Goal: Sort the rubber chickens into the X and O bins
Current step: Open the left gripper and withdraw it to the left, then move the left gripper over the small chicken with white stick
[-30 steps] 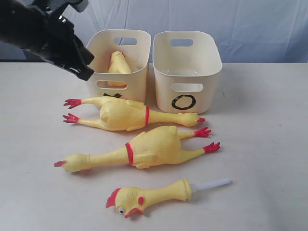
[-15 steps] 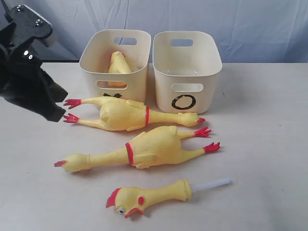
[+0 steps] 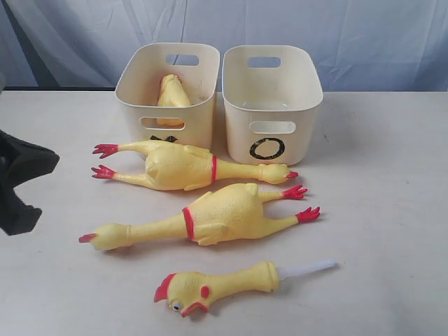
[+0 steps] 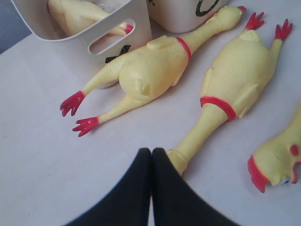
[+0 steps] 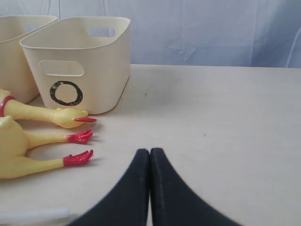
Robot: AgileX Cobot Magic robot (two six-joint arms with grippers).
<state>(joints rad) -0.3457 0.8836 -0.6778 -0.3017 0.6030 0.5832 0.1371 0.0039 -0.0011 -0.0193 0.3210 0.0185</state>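
Two cream bins stand at the back: the X bin [image 3: 168, 87] on the left, with a small rubber chicken [image 3: 172, 94] inside, and the O bin [image 3: 271, 98] on the right. Two large chickens lie in front of them, one nearer the bins [image 3: 183, 165], one in front of it [image 3: 210, 215]. A small chicken with a white tube [image 3: 224, 283] lies nearest the front. My left gripper [image 4: 151, 151] is shut on nothing, well above the table at the far left, its tips by the second large chicken's head [image 4: 176, 157]. My right gripper [image 5: 149, 151] is shut and empty, out of the exterior view.
The table [image 3: 378, 210] is pale, and a blue-grey cloth backdrop [image 3: 364, 42] hangs behind the bins. The X mark [image 4: 117, 52] on the left bin is partly covered by the nearer large chicken.
The left arm has moved from beside the X bin, to the left and toward the front, to the table's left edge. The chickens and bins have not moved.
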